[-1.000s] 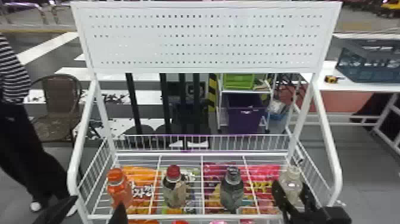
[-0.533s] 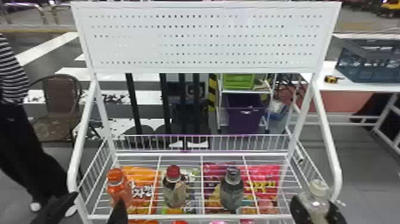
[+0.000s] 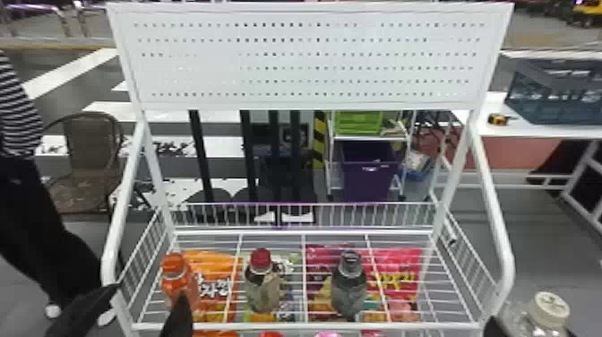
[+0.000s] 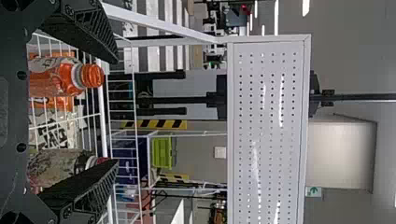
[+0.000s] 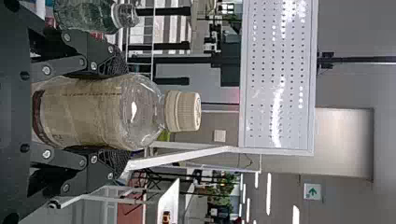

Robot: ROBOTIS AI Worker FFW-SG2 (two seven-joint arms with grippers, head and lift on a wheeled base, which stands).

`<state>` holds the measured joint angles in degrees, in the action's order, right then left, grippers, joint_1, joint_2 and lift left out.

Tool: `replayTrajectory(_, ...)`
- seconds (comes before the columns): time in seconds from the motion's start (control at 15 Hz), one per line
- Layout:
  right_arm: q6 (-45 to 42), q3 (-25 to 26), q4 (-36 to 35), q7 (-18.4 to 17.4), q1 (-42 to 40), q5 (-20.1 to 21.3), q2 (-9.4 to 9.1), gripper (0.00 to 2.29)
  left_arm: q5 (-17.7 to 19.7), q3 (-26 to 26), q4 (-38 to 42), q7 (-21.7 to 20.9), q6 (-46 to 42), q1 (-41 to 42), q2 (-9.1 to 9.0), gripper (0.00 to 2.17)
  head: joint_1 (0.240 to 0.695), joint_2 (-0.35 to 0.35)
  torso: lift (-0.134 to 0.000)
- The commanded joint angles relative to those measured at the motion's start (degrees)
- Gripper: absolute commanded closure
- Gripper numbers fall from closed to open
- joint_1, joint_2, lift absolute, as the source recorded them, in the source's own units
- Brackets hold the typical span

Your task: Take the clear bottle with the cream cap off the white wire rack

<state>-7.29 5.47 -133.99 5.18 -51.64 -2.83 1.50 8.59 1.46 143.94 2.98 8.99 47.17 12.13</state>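
At four o'clock in the head view, the right gripper (image 5: 125, 114) pinches the clear bottle (image 5: 100, 112) around its body, cream cap (image 3: 552, 304) up, bottle upright. It appears just outside the right side of the white wire rack (image 3: 304, 326). Toward nine o'clock from it, a dark-capped bottle (image 3: 349, 289), a red-capped bottle (image 3: 263, 289) and an orange bottle (image 3: 179, 280) stand on the rack. The left gripper (image 3: 150, 291) waits, spread, at eight o'clock. The removal looks all but complete; next calls for a steady grip and moving the bottle away without brushing the frame.
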Motion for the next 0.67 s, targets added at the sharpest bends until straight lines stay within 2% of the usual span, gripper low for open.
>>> replayTrajectory(0.0, -0.66, 0.33, -0.66, 0.01, -1.36, -0.16, 0.00, 0.71, 0.02, 0.03, -0.16, 0.01, -0.06, 0.02, 0.00, 0.13, 0.499, 0.000, 0.000)
replayTrajectory(0.6, 0.57, 0.16, -3.12, 0.80, -2.33, -0.95, 0.00, 0.71, -0.24, 0.12, 0.64, 0.54, -0.76, 0.81, 0.00, 0.13, 0.499, 0.000, 0.000)
